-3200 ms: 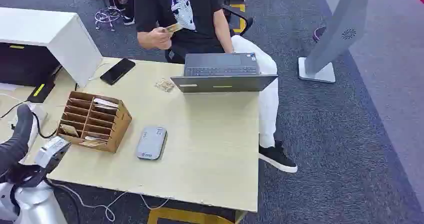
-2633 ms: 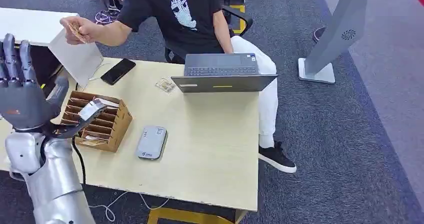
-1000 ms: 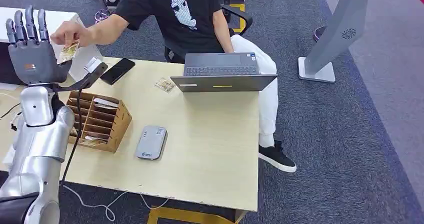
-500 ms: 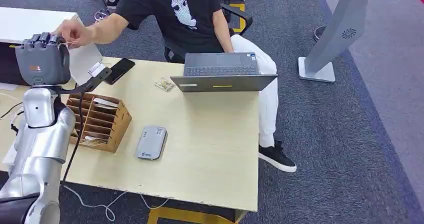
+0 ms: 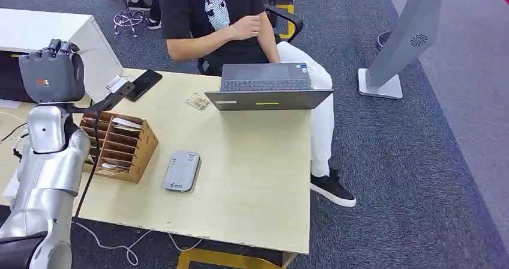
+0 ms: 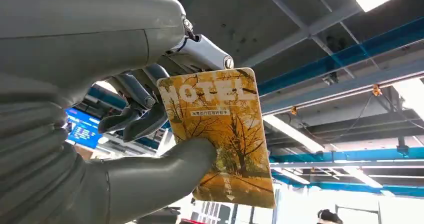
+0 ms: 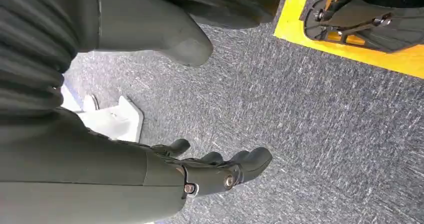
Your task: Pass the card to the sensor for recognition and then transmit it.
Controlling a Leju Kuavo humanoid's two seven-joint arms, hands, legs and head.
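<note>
The left arm rises upright, silver forearm vertical, with the left robot hand (image 5: 51, 71) raised at its top, back of the hand facing the head camera and fingers curled in. In the left wrist view the left robot hand pinches a card (image 6: 220, 134) between its thick grey thumb, pressed on the card's face, and the darker fingers (image 6: 140, 119) folded behind it. The right robot hand (image 7: 210, 176) hangs low above the carpeted floor, holding nothing, its fingers extended and slightly apart.
</note>
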